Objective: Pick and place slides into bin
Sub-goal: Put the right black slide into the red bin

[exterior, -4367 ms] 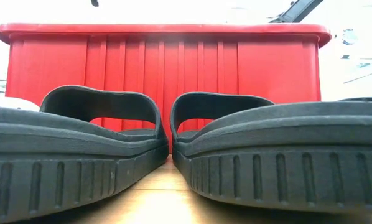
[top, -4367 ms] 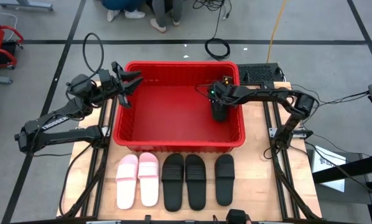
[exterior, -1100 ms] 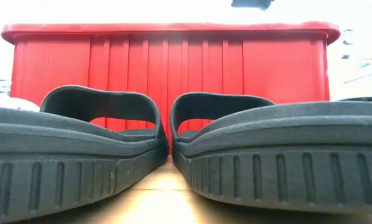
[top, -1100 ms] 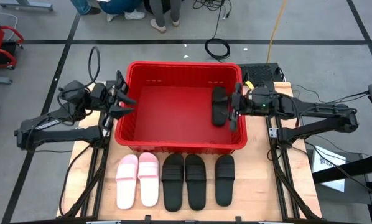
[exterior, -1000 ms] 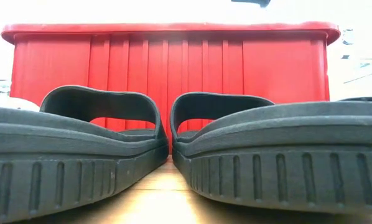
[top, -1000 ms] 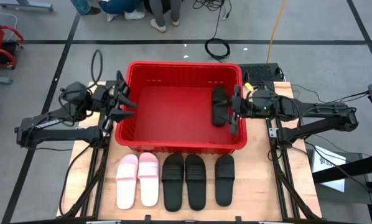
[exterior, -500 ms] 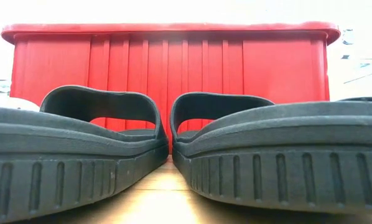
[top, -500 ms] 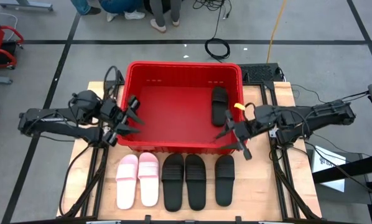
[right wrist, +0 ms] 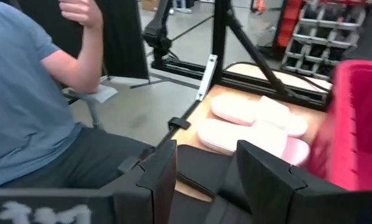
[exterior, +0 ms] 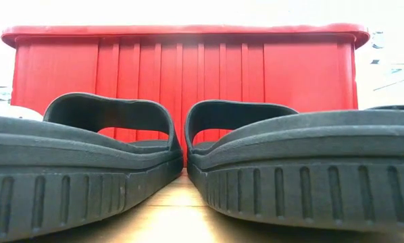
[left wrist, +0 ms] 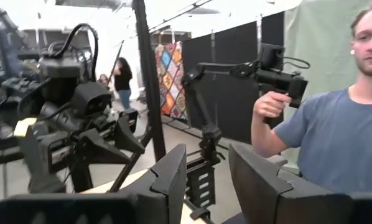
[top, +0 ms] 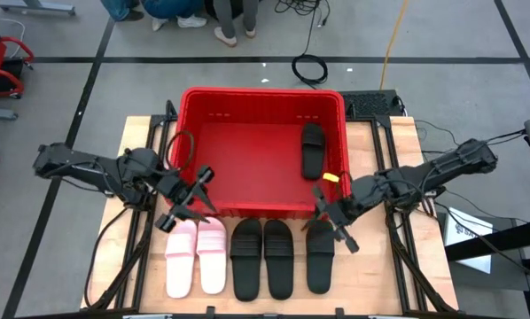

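One black slide point(top: 312, 149) lies inside the red bin point(top: 185, 182), by its right wall. On the counter point(top: 369, 275), five more line the bin's near side: two pink slides point(top: 196, 255), a black pair point(top: 262, 257) and a single black one point(top: 319, 257). The left pincer point(top: 183, 205) hangs open above the pink ones, the right pincer point(top: 331, 216) open over the single black. A person in blue point(left wrist: 335, 143) sits beyond, holding a device.

Black slide point(top: 312, 149) left in bin point(top: 183, 168), both arms swung toward front row
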